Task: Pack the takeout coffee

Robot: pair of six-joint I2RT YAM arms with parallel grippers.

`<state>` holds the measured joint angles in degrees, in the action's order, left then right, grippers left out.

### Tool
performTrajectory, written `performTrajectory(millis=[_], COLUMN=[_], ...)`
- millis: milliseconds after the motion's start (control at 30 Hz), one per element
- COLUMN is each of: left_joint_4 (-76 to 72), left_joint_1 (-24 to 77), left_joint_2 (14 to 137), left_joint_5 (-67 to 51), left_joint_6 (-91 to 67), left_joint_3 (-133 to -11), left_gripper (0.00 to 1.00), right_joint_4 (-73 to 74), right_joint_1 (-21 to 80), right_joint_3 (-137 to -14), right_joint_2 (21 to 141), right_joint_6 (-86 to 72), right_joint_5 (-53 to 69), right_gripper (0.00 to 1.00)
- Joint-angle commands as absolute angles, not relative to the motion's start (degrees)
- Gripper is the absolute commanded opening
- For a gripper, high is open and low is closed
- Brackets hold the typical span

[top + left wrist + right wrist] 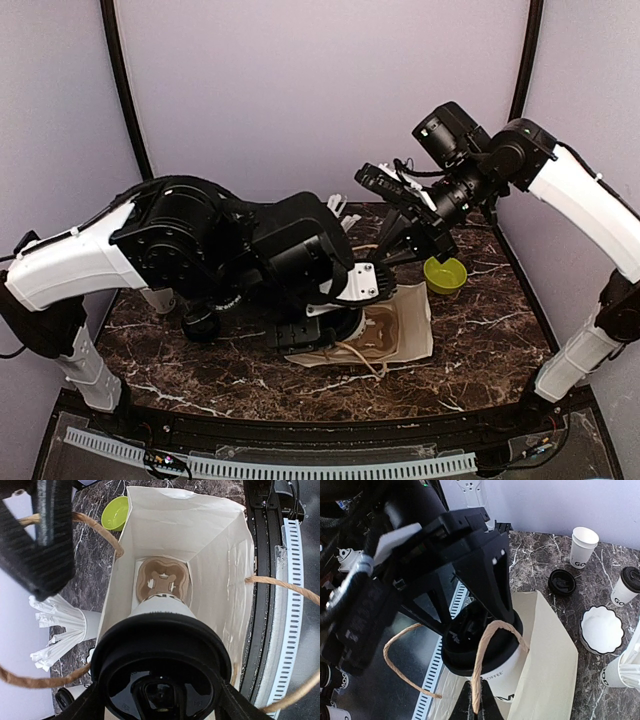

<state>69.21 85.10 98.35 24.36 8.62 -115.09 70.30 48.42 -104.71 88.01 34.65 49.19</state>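
The takeout coffee cup (496, 676), white with black lettering and a round black lid, hangs tilted in the mouth of an open white paper bag (212, 545). The left gripper (479, 635) grasps it from above, its two black fingers clamped on opposite sides of the lid. Straight below the cup, on the floor of the bag, lies a brown cardboard cup carrier (162, 580); the cup's base is not visible, so I cannot tell whether it touches the carrier.

The right gripper (476, 706) is clenched on one twine handle (482, 655) of the bag, which loops up in front of the cup's lid; it holds that side of the bag up beside the left gripper.

The second lidded cup (625, 586) stands upright on the table, well apart from the bag. Near it sit a lidless white cup (582, 546), a loose black lid (562, 582), a white scalloped bowl (602, 628) and a small cup of straws (619, 674). A green bowl (445, 273) rests just beyond the bag's far corner.

The table (200, 372) is dark marble with white veins, ringed by pale lilac wall panels (320, 90) with black posts.
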Motion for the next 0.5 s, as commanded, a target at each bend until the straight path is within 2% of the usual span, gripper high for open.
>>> performTrajectory(millis=[0,300,467], left_joint_4=[70.22,69.53,69.74], left_joint_1=[87.0,90.62,91.95], left_joint_2=[100.04,103.26,104.77], left_joint_5=[29.16,32.29,33.89], left_joint_6=[9.65,11.49,10.94], left_joint_3=[-114.36,-111.14,-110.65], left_gripper=[0.29,0.29,0.33], right_joint_4=[69.99,69.31,69.05], right_joint_1=[49.38,49.57,49.85], right_joint_3=[-103.82,-105.56,-104.92], right_joint_2=[85.87,86.51,86.48], right_joint_6=[34.66,33.45,33.27], right_joint_5=[48.98,50.29,50.53], right_gripper=[0.0,0.0,0.0])
